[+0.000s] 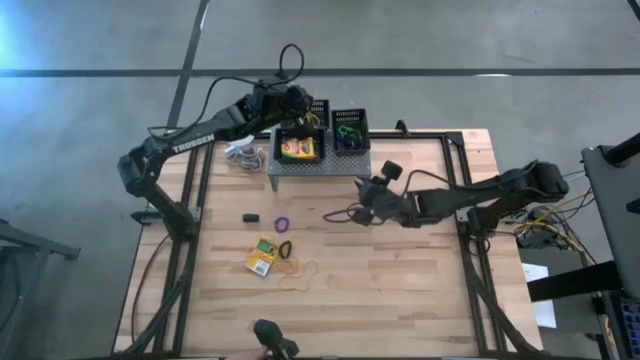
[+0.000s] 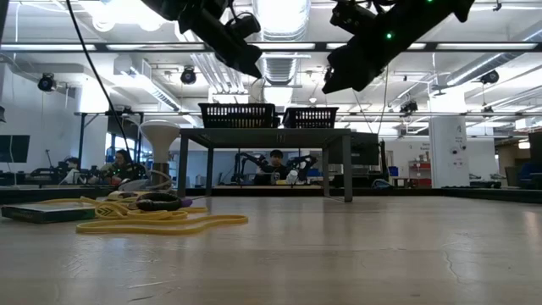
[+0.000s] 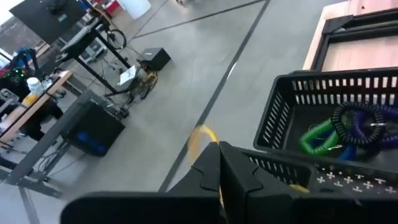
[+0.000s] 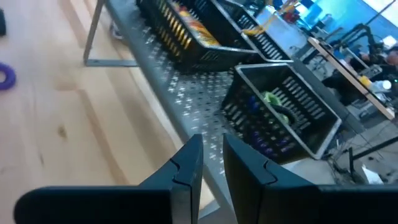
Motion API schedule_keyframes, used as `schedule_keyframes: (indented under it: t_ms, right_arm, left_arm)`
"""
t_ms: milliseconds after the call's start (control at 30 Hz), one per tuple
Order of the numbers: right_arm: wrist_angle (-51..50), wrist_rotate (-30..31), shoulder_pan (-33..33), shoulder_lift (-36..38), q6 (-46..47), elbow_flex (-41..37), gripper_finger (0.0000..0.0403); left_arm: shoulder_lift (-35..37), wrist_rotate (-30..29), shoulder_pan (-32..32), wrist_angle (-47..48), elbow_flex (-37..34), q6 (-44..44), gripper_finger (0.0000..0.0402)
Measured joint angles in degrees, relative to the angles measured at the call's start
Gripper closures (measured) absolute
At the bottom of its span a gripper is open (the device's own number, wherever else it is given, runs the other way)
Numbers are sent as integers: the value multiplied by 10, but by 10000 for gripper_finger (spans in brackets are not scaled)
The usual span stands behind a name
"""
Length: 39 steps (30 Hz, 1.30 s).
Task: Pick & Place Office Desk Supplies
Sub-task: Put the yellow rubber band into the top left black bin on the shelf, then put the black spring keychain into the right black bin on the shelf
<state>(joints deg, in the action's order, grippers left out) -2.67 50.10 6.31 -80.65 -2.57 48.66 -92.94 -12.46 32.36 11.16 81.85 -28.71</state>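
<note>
My left gripper is raised over the far edge of the table, above the black mesh trays, and is shut on a thin yellow-tan rubber band. One tray holds yellow-and-green boxes. Another tray holds green, blue and purple rings. Both stand on the grey perforated stand. My right gripper hovers empty just near of the stand, its fingers a narrow gap apart. On the table lie a yellow-and-green box, a purple ring, a dark ring and rubber bands. My left gripper pinches the rubber band between its two shut fingers. A loop of the band sticks out past the fingertips, and a short bit shows beside them. The band is lifted clear, above the trays.
A white ball-shaped object with a coiled cord lies left of the stand. A small black item sits on the table, and a thin cord hangs near my right gripper. Bare wood stretches across the table's near right part.
</note>
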Motion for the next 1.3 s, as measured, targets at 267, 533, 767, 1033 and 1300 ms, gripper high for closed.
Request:
schedule_keyframes:
  t_ms: [267, 533, 767, 1033, 1300]
  right_arm:
    - [8, 0, -5, 16, 21, 0, 344]
    - [52, -1, -20, 9, 23, 0, 344]
    - [78, -25, -18, -10, 39, 1, 344]
    - [96, -145, 0, -9, 126, 0, 344]
    - [159, -239, 13, -17, 161, 0, 344]
  left_arm:
    - [0, -14, 26, -60, -32, -11, 401]
    - [-2, 30, 65, -74, -81, -9, 401]
    - [0, 52, 66, -9, -82, 23, 355]
    - [8, 71, 55, 251, 25, 134, 258]
    - [121, 71, -47, 331, -1, 186, 257]
